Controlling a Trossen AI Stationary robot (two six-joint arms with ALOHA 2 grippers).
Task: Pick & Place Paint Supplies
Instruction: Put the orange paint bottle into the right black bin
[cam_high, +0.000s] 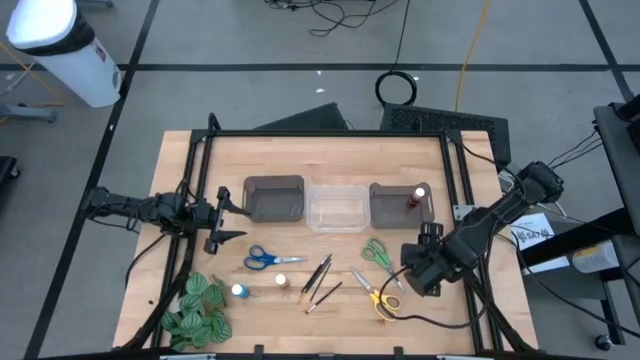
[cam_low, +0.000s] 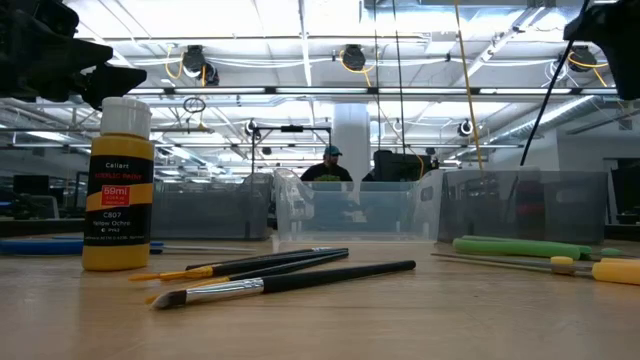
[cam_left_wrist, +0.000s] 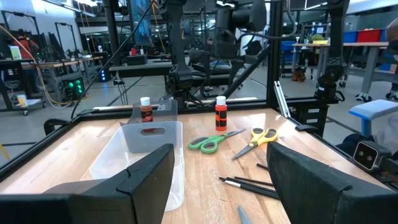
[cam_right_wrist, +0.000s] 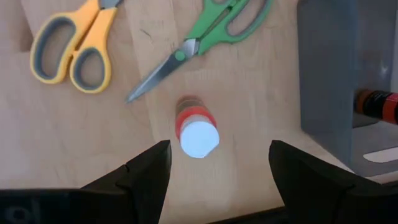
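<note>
On the wooden counter (cam_high: 300, 320), the right pincer (cam_right_wrist: 217, 163) hangs open over a white-capped red bottle (cam_right_wrist: 198, 132) beside the green scissors (cam_right_wrist: 208, 37). Picking it looks next: descend, then close. The left pincer (cam_left_wrist: 217, 180) waits open.

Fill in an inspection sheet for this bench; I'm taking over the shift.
Surface: pale wooden table, black-framed.
Job's things: blue-handled scissors, green-handled scissors, yellow-handled scissors, thin dark paintbrushes, white-capped red paint bottle standing below the right pincer.
Clutter: green striped leafy bunch.
Grippers: left pincer open, waiting at the table's left; right pincer open.
Cables: black coil on floor.
Surroundings: a person beyond the bins.
</note>
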